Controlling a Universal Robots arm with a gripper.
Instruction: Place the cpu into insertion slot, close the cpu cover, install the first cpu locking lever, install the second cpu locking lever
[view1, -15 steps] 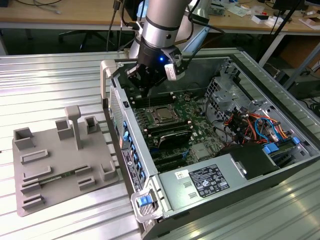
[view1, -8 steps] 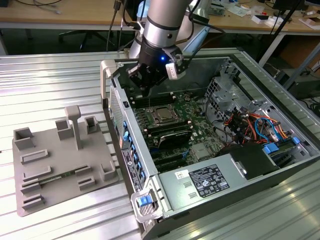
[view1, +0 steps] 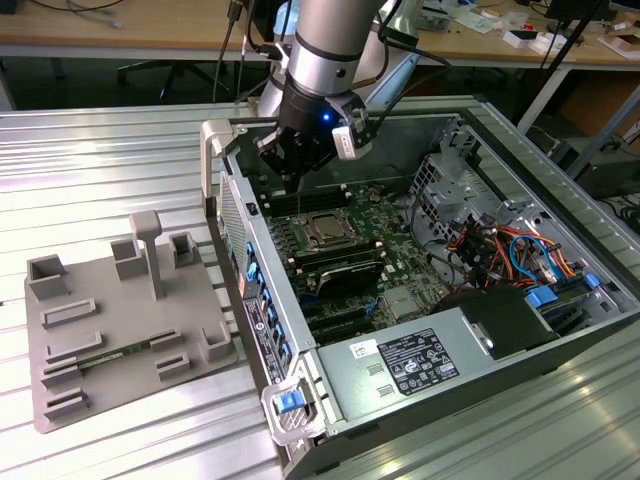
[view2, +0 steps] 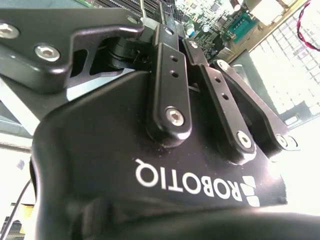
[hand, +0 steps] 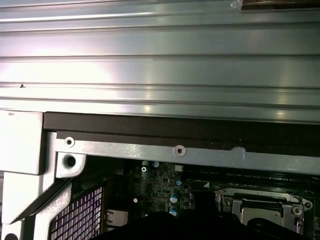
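- The gripper (view1: 298, 178) hangs inside the open computer case (view1: 560, 330), above the green motherboard (view1: 400, 230).
- Its jaws are closed.
- The cpu (view1: 325, 231) sits in the insertion slot (view1: 306, 219), just below the gripper and apart from it.
- The cpu cover (view1: 341, 244) frames the cpu.

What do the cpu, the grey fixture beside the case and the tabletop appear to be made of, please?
The cpu: a dull silvery top, probably metal. The fixture: matte uniform grey with blocky posts, likely plastic, perhaps printed. The tabletop: ribbed, brushed, reflective slats, apparently aluminium.
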